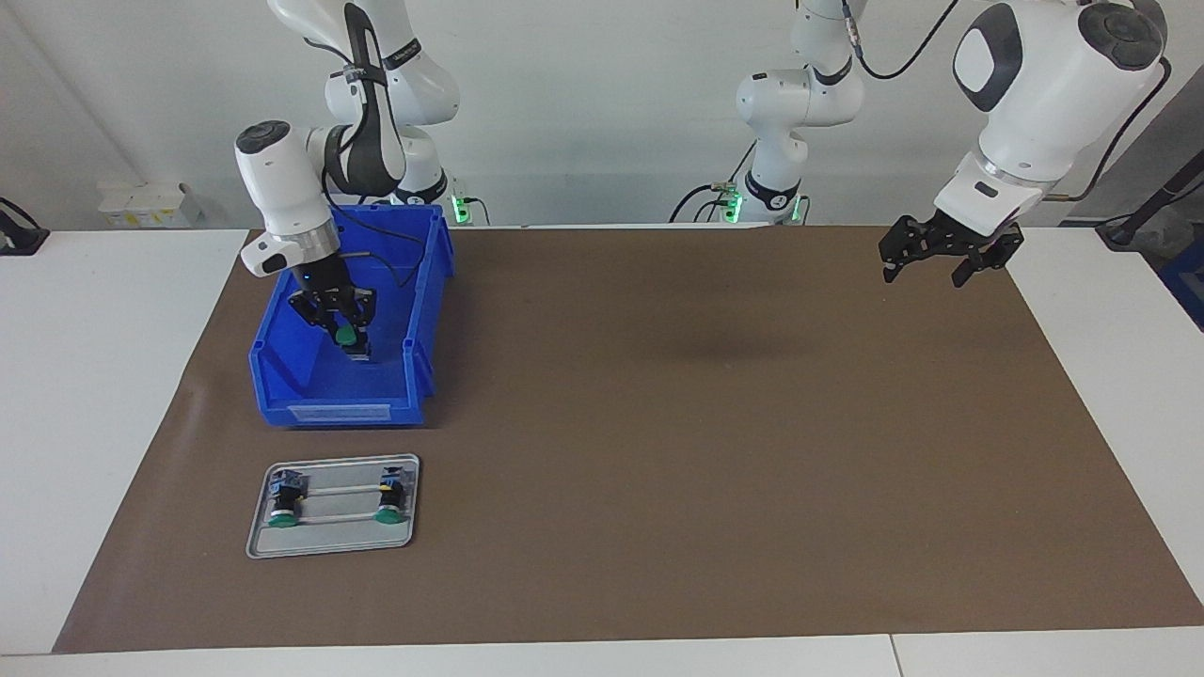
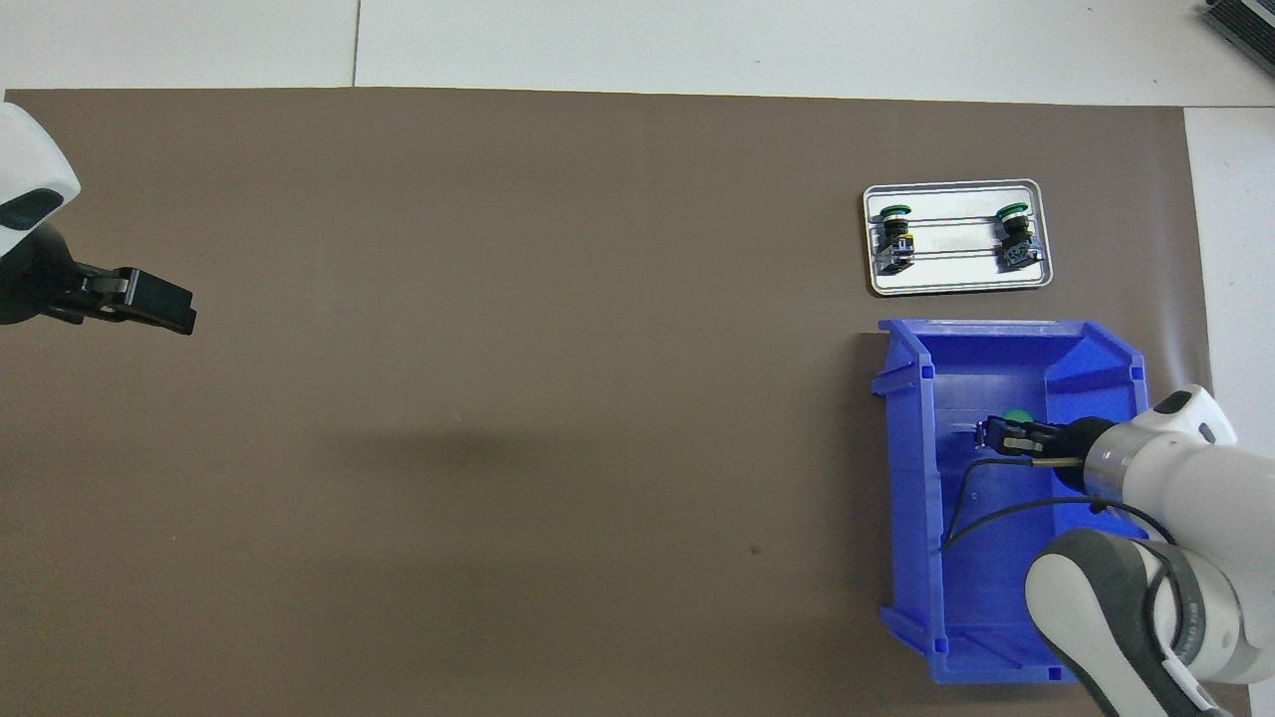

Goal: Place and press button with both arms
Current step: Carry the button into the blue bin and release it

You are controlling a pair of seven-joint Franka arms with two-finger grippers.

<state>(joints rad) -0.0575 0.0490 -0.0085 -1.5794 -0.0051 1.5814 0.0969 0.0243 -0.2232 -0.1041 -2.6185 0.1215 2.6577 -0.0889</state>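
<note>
Right gripper: reaches down inside the blue bin, fingers clenched on the button, one on each side of its green cap; in the overhead view it sits over the half of the bin floor nearer the tray.
Left gripper: held in the air above the brown mat at the left arm's end of the table, fingers spread apart with nothing between them; in the overhead view only its black tip and a bit of white wrist show. This arm waits.
Brown mat: covers most of the white table and carries the bin and the tray.
Blue bin: an open plastic bin at the right arm's end of the mat, its low, labelled front edge turned away from the robots; seen from above, the right arm's white wrist comes in over its nearer rim.
Metal tray: a flat grey tray on the mat, farther from the robots than the bin and just beside it, apart from it.
Two other buttons: lie on their sides on the tray, one near each end, green caps pointing away from the robots.
Button: green cap up in the right gripper's grip, inside the bin; whether its black body touches the bin floor cannot be told.
</note>
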